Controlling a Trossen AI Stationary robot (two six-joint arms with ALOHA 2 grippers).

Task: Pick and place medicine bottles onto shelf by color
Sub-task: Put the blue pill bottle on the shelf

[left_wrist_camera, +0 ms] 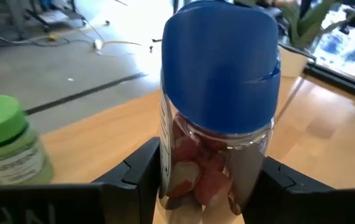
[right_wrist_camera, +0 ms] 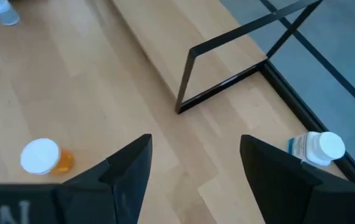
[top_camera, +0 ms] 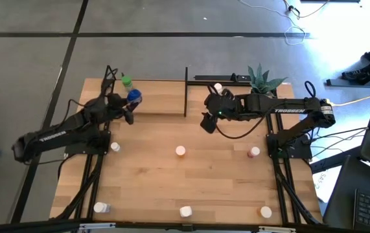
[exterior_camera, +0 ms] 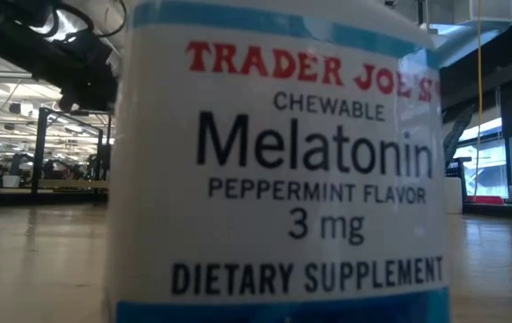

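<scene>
1. Nearest the low camera stood a melatonin bottle (exterior_camera: 278,170), filling that view.
2. Left hand (top_camera: 125,109) pinched the blue-capped bottle (left_wrist_camera: 217,106) upright between its fingers (left_wrist_camera: 133,171), over the shelf (top_camera: 159,97) at the desk's (top_camera: 191,188) far left.
3. Just beside it stood the green bottle (left_wrist_camera: 6,143) (already shelved), so the placing spot probably lay next to that.
4. Right hand (top_camera: 209,122), fingers spread and empty, hovered off the shelf's right end; a white-capped bottle (right_wrist_camera: 317,149) lay nearby.

We see the green bottle (top_camera: 127,81) just beside the blue-capped bottle (top_camera: 134,97), crowding that shelf (top_camera: 159,97) end; its middle lies open.
</scene>
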